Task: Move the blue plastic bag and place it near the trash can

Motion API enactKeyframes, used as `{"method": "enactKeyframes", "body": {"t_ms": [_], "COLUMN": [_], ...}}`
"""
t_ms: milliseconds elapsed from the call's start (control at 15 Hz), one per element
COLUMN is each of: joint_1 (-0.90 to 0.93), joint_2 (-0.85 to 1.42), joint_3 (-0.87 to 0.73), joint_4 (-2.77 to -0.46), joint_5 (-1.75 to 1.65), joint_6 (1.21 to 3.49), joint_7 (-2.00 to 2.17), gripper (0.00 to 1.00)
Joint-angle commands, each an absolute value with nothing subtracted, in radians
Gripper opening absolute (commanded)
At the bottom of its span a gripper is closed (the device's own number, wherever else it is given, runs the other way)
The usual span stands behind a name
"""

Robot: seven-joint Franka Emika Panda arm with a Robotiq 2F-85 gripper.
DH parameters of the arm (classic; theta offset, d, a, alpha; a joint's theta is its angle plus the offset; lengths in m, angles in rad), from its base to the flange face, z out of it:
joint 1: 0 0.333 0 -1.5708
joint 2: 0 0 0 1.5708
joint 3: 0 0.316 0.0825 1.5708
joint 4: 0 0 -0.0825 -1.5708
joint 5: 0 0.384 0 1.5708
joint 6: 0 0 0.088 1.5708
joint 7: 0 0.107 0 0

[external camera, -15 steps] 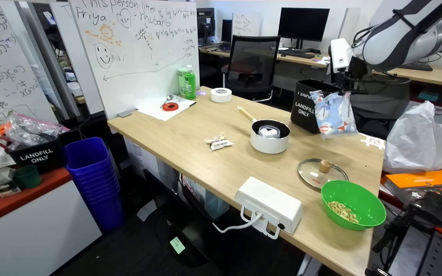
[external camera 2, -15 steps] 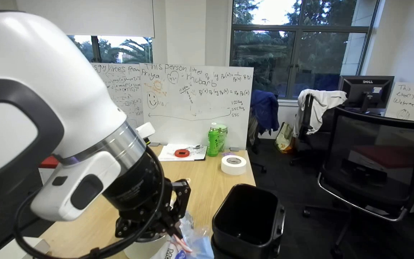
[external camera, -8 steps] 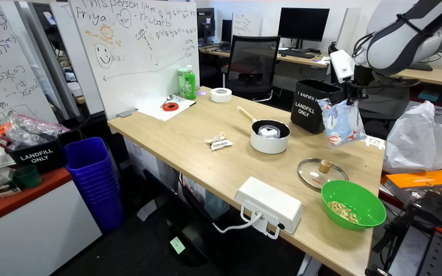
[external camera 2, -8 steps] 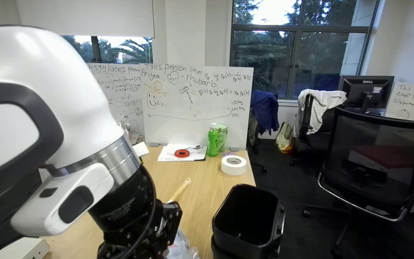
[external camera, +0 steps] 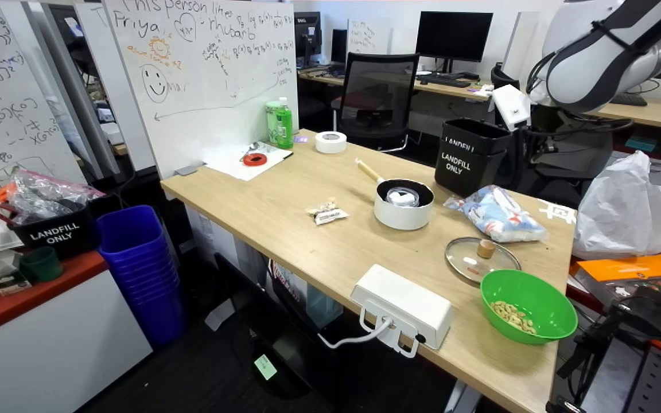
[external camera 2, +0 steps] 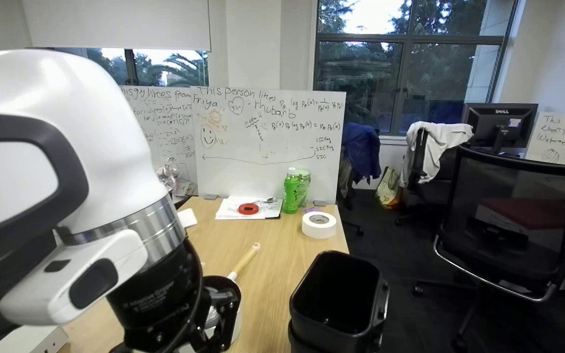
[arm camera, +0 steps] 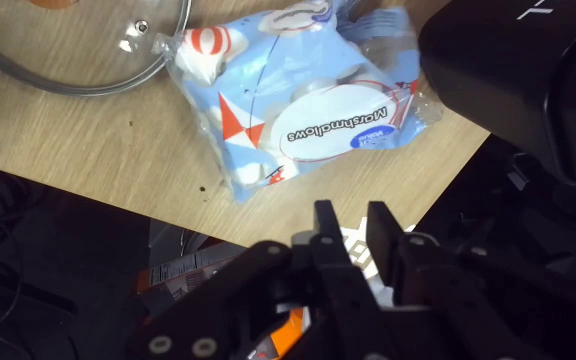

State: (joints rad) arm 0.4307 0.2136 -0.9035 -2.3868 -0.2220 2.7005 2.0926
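Observation:
The blue plastic bag [external camera: 500,215], printed "Marshmallows", lies flat on the table beside the black trash can in an exterior view. The wrist view shows the bag [arm camera: 263,65] with one end close against the trash can [arm camera: 488,70]; I cannot tell if they touch. The bag does not show in the exterior view where the trash can [external camera 2: 336,299] stands open at the front. The trash can [external camera: 468,166] is marked "LANDFILL ONLY". My gripper [arm camera: 350,206] is open with a gap between its fingers, empty, and apart from the bag.
A glass lid [external camera: 482,259] and a green bowl [external camera: 528,307] lie near the bag. A white pot [external camera: 403,212] stands beyond it. A white plastic bag [external camera: 632,206] is past the table edge. A white box [external camera: 402,307] sits at the long edge.
The bag hung from my gripper above the table close to the can. The gripper opened, and the bag now lies on the table.

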Motion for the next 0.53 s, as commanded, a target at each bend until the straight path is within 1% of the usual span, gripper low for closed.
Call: {"method": "enactKeyframes", "body": {"t_ms": [0,333,400,467], "joint_1": [0.433,0.447,0.453,0.460], "joint_2": [0.208,0.145,0.123,0.100], "joint_3": [-0.899,-0.880,-0.875,-0.870], "joint_4": [-2.368,-2.361,-2.364,-2.369], "joint_5": [-0.212,-0.206,-0.206,-0.205], "joint_6": [2.661,2.657,2.660,2.668], "joint_7": [2.094,2.059,2.042,2.026], "gripper": [0.55,0.88,0.96,0.99]}}
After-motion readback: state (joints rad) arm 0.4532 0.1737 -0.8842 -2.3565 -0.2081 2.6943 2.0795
